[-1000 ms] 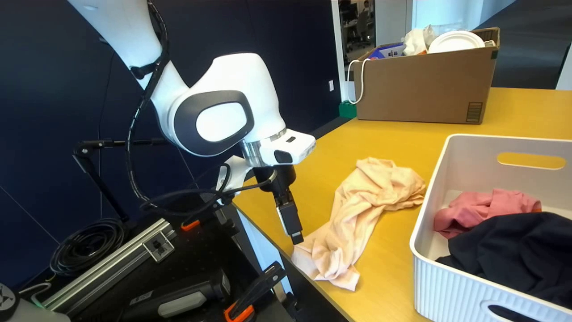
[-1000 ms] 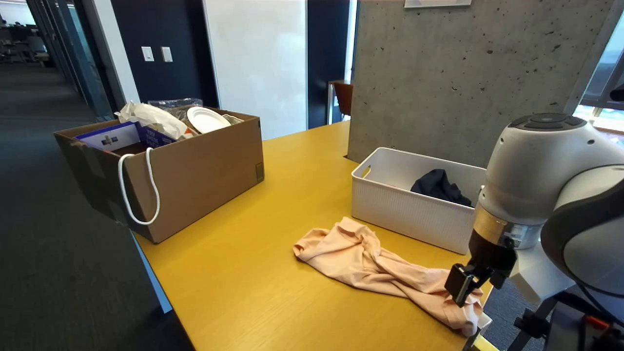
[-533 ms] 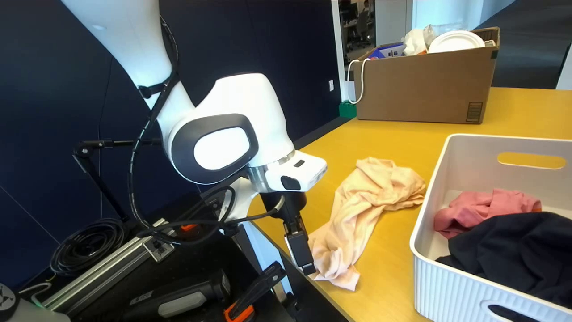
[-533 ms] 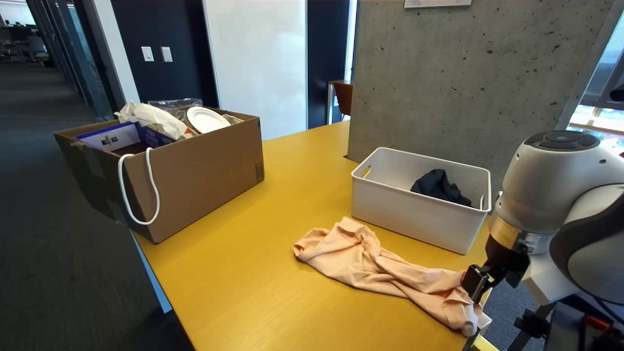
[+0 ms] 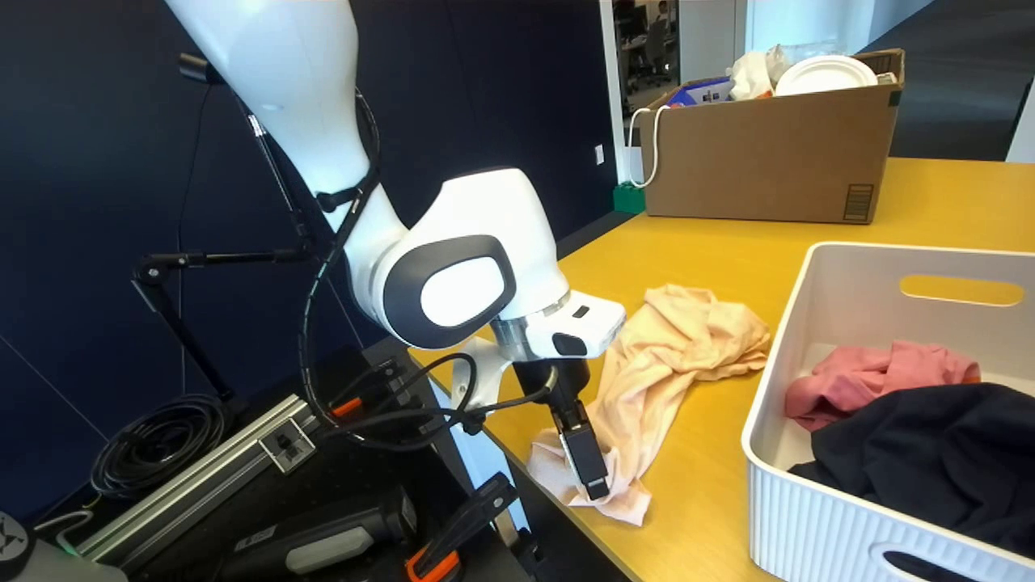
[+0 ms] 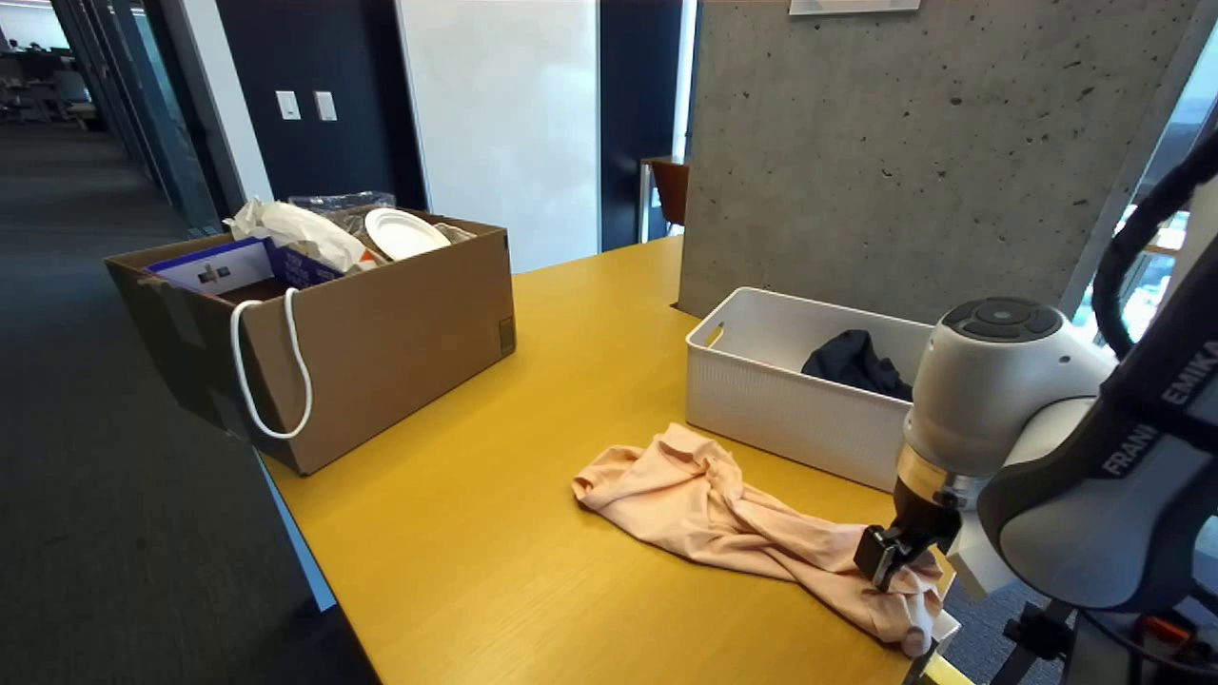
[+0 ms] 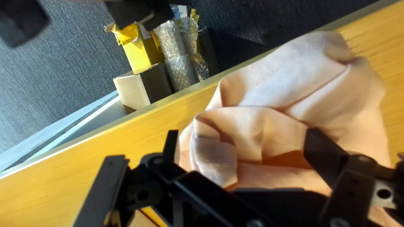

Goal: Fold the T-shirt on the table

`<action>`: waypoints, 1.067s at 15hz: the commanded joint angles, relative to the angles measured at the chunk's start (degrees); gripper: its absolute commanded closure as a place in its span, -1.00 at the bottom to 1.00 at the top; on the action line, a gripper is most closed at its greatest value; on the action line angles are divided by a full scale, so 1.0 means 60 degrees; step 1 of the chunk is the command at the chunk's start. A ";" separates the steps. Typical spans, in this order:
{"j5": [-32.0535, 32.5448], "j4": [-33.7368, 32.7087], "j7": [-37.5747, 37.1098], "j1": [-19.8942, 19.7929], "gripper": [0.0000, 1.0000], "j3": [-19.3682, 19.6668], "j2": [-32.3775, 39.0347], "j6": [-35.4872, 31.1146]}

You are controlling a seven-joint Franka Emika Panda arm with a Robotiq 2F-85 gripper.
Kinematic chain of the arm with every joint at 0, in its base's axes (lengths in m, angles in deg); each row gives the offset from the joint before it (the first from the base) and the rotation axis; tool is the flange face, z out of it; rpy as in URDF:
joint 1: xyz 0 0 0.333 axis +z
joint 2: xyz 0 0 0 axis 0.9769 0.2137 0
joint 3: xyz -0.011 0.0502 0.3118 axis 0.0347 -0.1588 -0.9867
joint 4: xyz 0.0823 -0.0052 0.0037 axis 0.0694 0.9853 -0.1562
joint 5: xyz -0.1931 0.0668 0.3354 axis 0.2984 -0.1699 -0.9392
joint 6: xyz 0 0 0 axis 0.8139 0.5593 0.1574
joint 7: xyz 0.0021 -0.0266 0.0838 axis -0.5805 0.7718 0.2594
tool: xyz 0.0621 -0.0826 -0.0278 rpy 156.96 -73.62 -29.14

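Note:
The pale peach T-shirt (image 5: pixel 675 347) lies crumpled in a long twisted strip on the yellow-tan table (image 5: pixel 711 469). It also shows in an exterior view (image 6: pixel 704 504), its narrow end at the table's edge. No print shows on it. My gripper (image 5: pixel 597 489) is low over that narrow end, also seen in an exterior view (image 6: pixel 877 561). In the wrist view my gripper (image 7: pixel 241 140) is open, its fingers wide apart with folds of the T-shirt (image 7: pixel 315 94) below and between them. I cannot tell whether the fingertips touch the cloth.
A white basket (image 5: pixel 776 380) with a red-pink garment (image 5: pixel 881 376) and a black garment (image 5: pixel 930 453) stands beside the T-shirt. A cardboard box (image 5: pixel 768 153) stands at the far end. A clamp (image 5: pixel 465 525) sits by the table edge. Packages (image 7: pixel 142 53) lie below the edge.
My gripper has come down, first along the table edge, then inward over the T-shirt's narrow end. The T-shirt looks unmoved.

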 commanded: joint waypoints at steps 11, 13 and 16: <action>-0.0578 -0.0498 0.0364 0.0025 0.44 -0.0136 0.1205 -0.0523; -0.0673 -0.0135 0.0368 0.0173 0.75 0.0006 0.0957 -0.0714; -0.0869 0.0820 0.0407 0.0624 1.00 0.0373 0.0233 -0.1320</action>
